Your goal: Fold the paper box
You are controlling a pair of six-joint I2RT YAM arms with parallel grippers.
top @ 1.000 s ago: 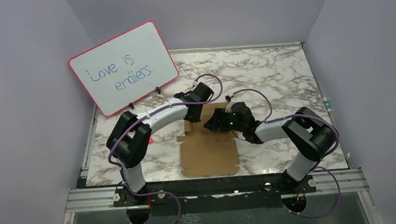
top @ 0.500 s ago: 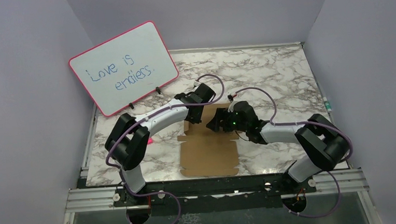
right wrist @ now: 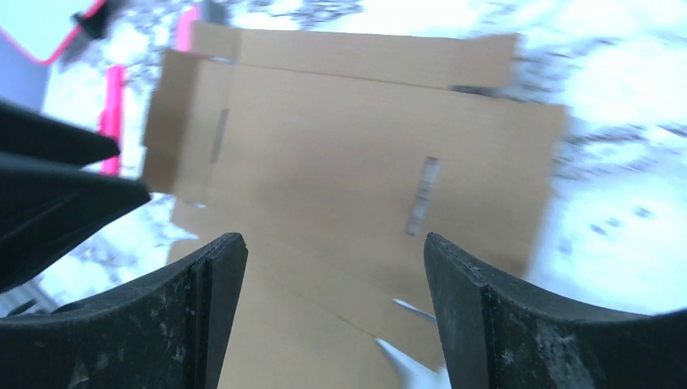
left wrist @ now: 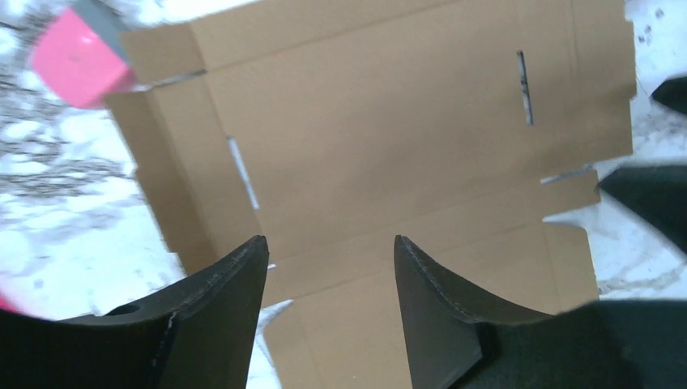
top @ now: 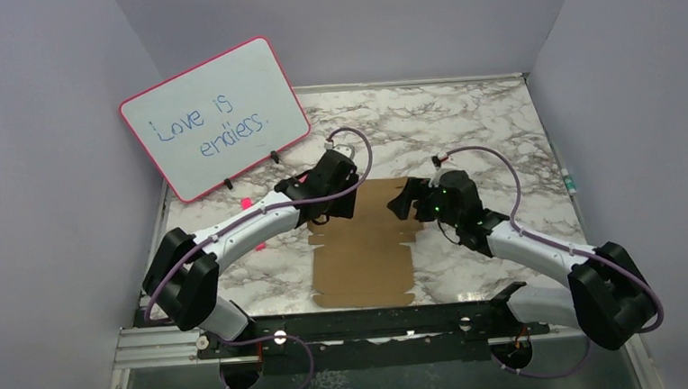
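Note:
The paper box (top: pixel 362 247) is a flat brown cardboard sheet with creases, slots and notched tabs, lying on the marble table between the two arms; it fills most of the left wrist view (left wrist: pixel 381 138) and the right wrist view (right wrist: pixel 348 154). My left gripper (top: pixel 328 209) hovers over the sheet's far left corner, jaws apart with nothing between them (left wrist: pixel 328 243). My right gripper (top: pixel 404 204) hangs at the far right edge, wide open and empty (right wrist: pixel 332 243). Each wrist view shows the other gripper's dark fingers at its edge.
A pink-framed whiteboard (top: pixel 214 119) with blue writing leans at the back left. A small pink object (top: pixel 245 202) lies on the table left of the cardboard, also in the left wrist view (left wrist: pixel 77 61). Grey walls enclose the table on three sides.
Both grippers have let go of the far flap and pulled apart, left arm leftward, right arm rightward. The cardboard's far part now lies flat and uncovered. Both jaws have widened.

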